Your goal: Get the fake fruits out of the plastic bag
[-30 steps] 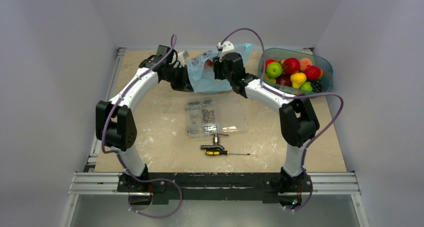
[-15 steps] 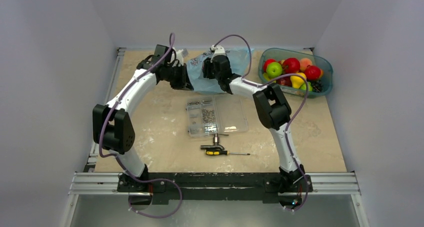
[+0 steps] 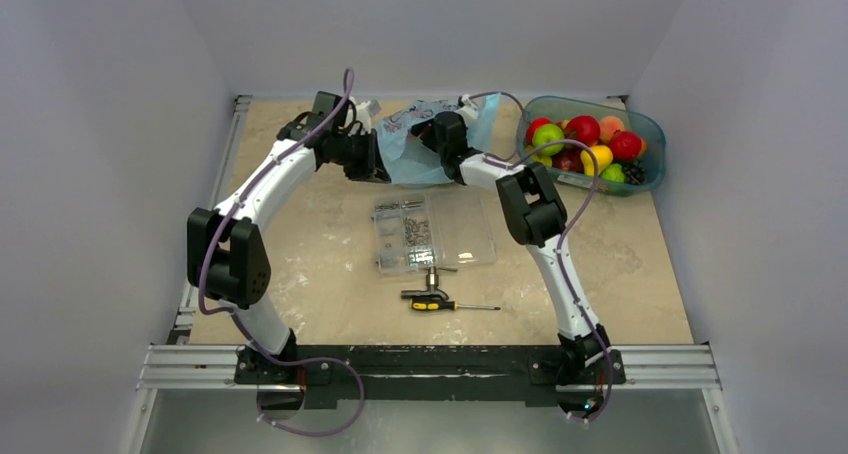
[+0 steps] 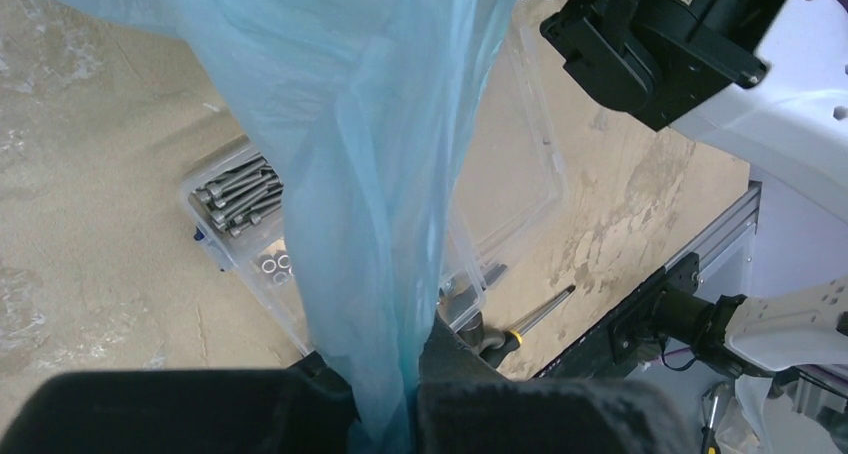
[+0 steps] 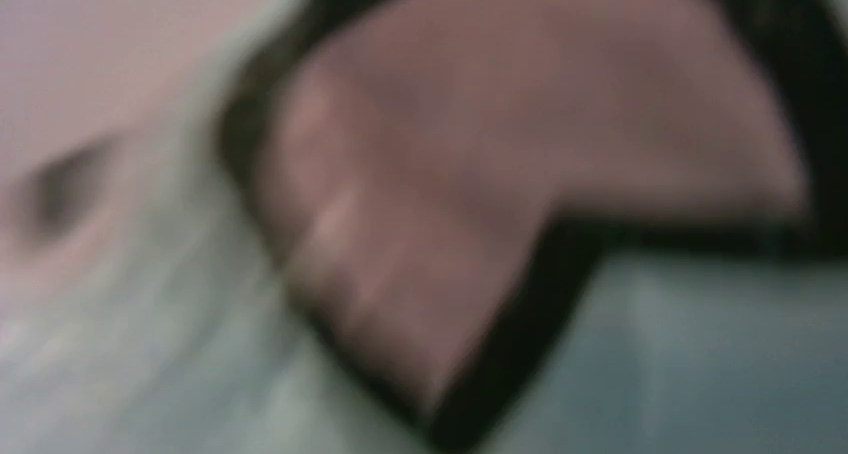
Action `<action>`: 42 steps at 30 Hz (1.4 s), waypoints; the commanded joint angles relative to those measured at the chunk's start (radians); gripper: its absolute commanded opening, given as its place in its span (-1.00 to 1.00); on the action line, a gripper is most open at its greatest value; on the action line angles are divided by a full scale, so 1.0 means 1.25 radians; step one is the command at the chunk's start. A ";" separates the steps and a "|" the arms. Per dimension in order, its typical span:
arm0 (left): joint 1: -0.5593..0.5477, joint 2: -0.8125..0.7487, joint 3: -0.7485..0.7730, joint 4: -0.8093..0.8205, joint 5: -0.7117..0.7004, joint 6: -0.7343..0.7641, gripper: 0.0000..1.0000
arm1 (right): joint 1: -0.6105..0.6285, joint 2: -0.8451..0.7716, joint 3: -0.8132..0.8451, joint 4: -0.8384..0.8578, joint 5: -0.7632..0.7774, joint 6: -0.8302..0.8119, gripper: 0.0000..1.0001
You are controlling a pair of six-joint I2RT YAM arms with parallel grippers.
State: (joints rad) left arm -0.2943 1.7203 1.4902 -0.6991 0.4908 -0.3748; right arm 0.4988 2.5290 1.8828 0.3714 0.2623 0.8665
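One plastic bag (image 4: 370, 174) pinched by two left fingers (image 4: 250, 414).

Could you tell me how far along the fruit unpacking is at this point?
Done: many fake fruits lie in the teal tub. In hand: the left gripper pinches the plastic bag, and the right gripper is at its opening. Left: the right wrist view is blurred, so what remains inside cannot be told.

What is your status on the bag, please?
Left gripper shut on bag. Right gripper at bag, grip unclear, its view blurred. Fruits in tub. Nothing seen in the way.
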 commanded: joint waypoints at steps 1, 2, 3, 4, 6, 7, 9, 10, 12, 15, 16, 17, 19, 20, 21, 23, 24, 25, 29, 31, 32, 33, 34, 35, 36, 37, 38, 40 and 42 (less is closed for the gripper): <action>-0.013 -0.009 -0.004 0.007 0.004 0.011 -1.00 | -0.021 -0.011 0.043 -0.003 0.081 0.126 0.24; -0.016 -0.007 -0.004 0.007 0.001 0.013 -1.00 | -0.021 -0.010 0.046 -0.015 0.092 0.133 0.21; -0.021 -0.007 -0.004 0.005 -0.003 0.015 -1.00 | -0.022 -0.008 0.050 -0.023 0.104 0.140 0.21; -0.025 -0.005 -0.003 0.002 -0.008 0.017 -1.00 | -0.022 -0.006 0.054 -0.033 0.115 0.148 0.23; -0.033 -0.001 -0.002 -0.002 -0.014 0.018 -1.00 | -0.022 0.008 0.079 -0.062 0.128 0.166 0.29; -0.037 -0.001 -0.001 -0.003 -0.017 0.019 -1.00 | -0.023 0.021 0.100 -0.084 0.139 0.175 0.32; -0.041 -0.001 -0.001 -0.010 -0.029 0.023 -1.00 | -0.022 0.029 0.105 -0.099 0.156 0.216 0.40; -0.043 -0.002 -0.003 -0.012 -0.040 0.025 -1.00 | -0.025 0.034 0.099 -0.102 0.156 0.246 0.44; -0.048 -0.004 -0.005 -0.016 -0.062 0.031 -1.00 | -0.031 0.051 0.115 -0.137 0.151 0.304 0.50; -0.054 0.000 -0.007 -0.016 -0.073 0.037 -1.00 | -0.038 0.074 0.135 -0.186 0.154 0.384 0.59; -0.055 0.003 -0.006 -0.018 -0.074 0.039 -1.00 | -0.041 0.084 0.142 -0.198 0.152 0.405 0.60; -0.056 0.007 -0.005 -0.021 -0.078 0.041 -1.00 | -0.045 0.098 0.171 -0.225 0.149 0.421 0.61; -0.058 0.011 -0.002 -0.023 -0.081 0.041 -1.00 | -0.051 0.130 0.217 -0.289 0.144 0.463 0.66; -0.059 0.013 -0.002 -0.024 -0.082 0.042 -1.00 | -0.054 0.138 0.215 -0.293 0.138 0.489 0.66; -0.059 0.015 -0.002 -0.024 -0.083 0.042 -1.00 | -0.060 0.141 0.200 -0.276 0.125 0.510 0.66; -0.060 0.019 -0.001 -0.025 -0.083 0.042 -1.00 | -0.069 0.153 0.207 -0.279 0.108 0.531 0.62; -0.060 0.021 0.000 -0.026 -0.083 0.042 -1.00 | -0.072 0.166 0.235 -0.306 0.108 0.526 0.61; -0.060 0.023 0.001 -0.026 -0.083 0.043 -1.00 | -0.073 0.184 0.266 -0.332 0.110 0.520 0.60; -0.060 0.032 0.004 -0.028 -0.084 0.045 -1.00 | -0.084 0.200 0.254 -0.265 0.085 0.531 0.25; -0.060 0.035 0.005 -0.029 -0.087 0.046 -1.00 | -0.085 0.209 0.271 -0.250 0.088 0.515 0.09; -0.061 0.036 0.006 -0.029 -0.087 0.046 -1.00 | -0.086 0.215 0.284 -0.252 0.092 0.502 0.04; -0.061 0.037 0.006 -0.030 -0.088 0.046 -1.00 | -0.085 0.218 0.296 -0.255 0.093 0.492 0.00; -0.060 0.038 0.007 -0.031 -0.089 0.046 -1.00 | -0.085 0.218 0.302 -0.258 0.096 0.485 -0.03; -0.061 0.038 0.007 -0.031 -0.092 0.047 -1.00 | -0.086 0.214 0.299 -0.250 0.096 0.481 -0.12; -0.061 0.038 0.008 -0.032 -0.094 0.047 -1.00 | -0.084 0.208 0.287 -0.230 0.095 0.476 -0.21; -0.061 0.038 0.008 -0.032 -0.095 0.047 -1.00 | -0.085 0.202 0.276 -0.208 0.091 0.469 -0.32; -0.061 0.038 0.010 -0.032 -0.096 0.047 -1.00 | -0.085 0.198 0.274 -0.199 0.088 0.460 -0.44; -0.060 0.038 0.012 -0.032 -0.097 0.048 -1.00 | -0.085 0.187 0.275 -0.193 0.092 0.425 -0.63; -0.060 0.038 0.013 -0.032 -0.099 0.048 -1.00 | -0.084 0.161 0.229 -0.138 0.096 0.387 -0.79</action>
State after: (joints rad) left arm -0.3672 1.7718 1.4902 -0.7059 0.3752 -0.3393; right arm 0.4290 2.7491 2.2410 0.1585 0.3515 1.4384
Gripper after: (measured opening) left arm 0.008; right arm 0.181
